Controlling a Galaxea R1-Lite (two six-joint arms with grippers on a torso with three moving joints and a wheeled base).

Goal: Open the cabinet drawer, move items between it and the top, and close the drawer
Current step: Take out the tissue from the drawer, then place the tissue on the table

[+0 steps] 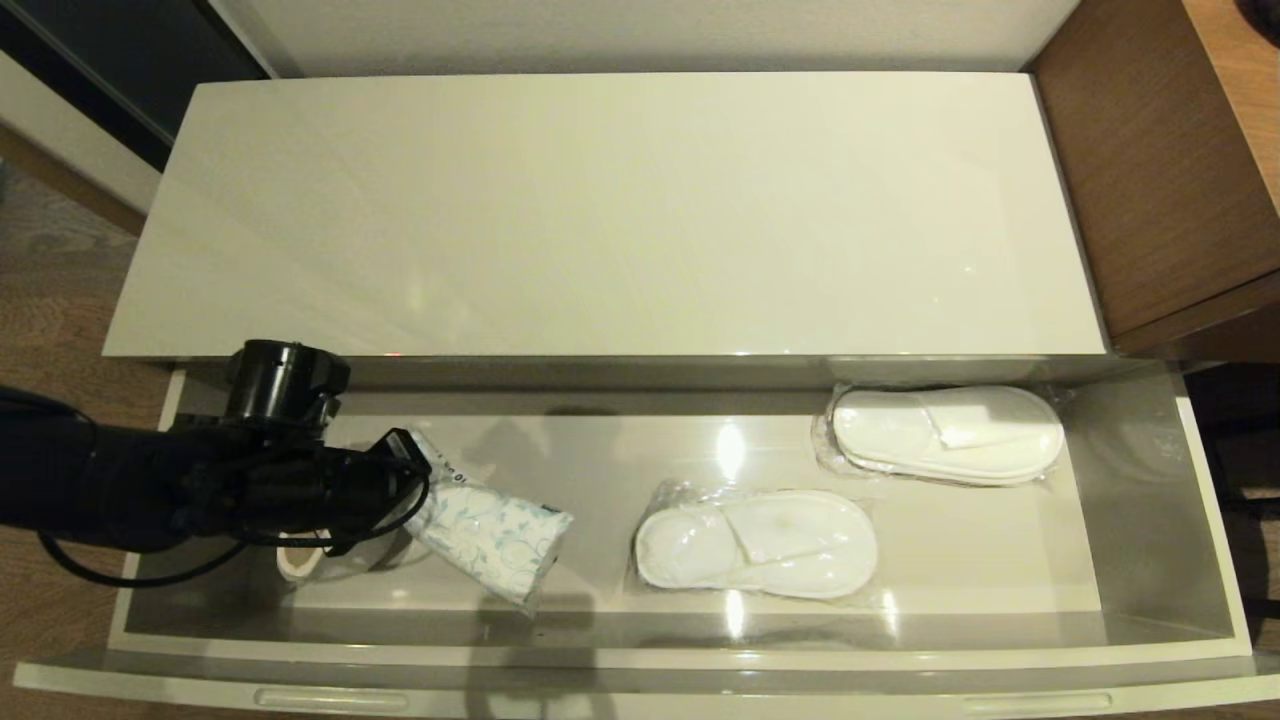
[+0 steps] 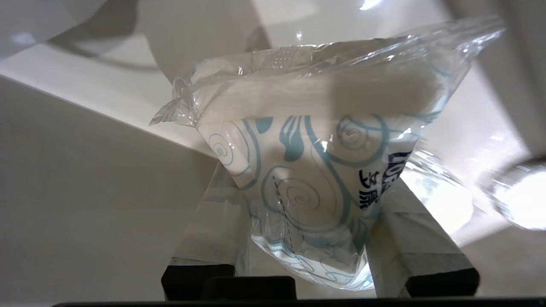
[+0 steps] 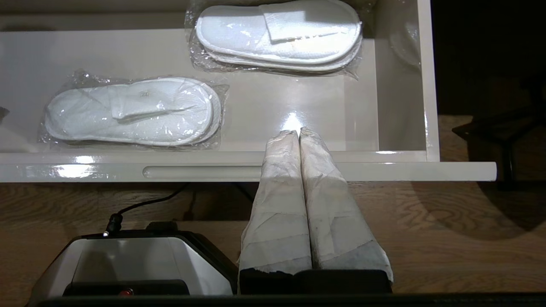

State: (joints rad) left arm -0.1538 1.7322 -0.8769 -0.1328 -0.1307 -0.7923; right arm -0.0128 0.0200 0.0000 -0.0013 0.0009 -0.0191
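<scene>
The left gripper (image 2: 313, 238) pinches 1 end of the tissue pack (image 1: 487, 528), tilted in the open drawer (image 1: 1150, 520). It should lift clear of the drawer's edge, then reach the top (image 1: 600, 210). The right gripper (image 3: 300, 140) hangs parked, fingers together.

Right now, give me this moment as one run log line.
drawer: open | left gripper: jaws shut on tissue pack, tilted in drawer | right gripper: shut, parked outside | top: no pack yet
</scene>
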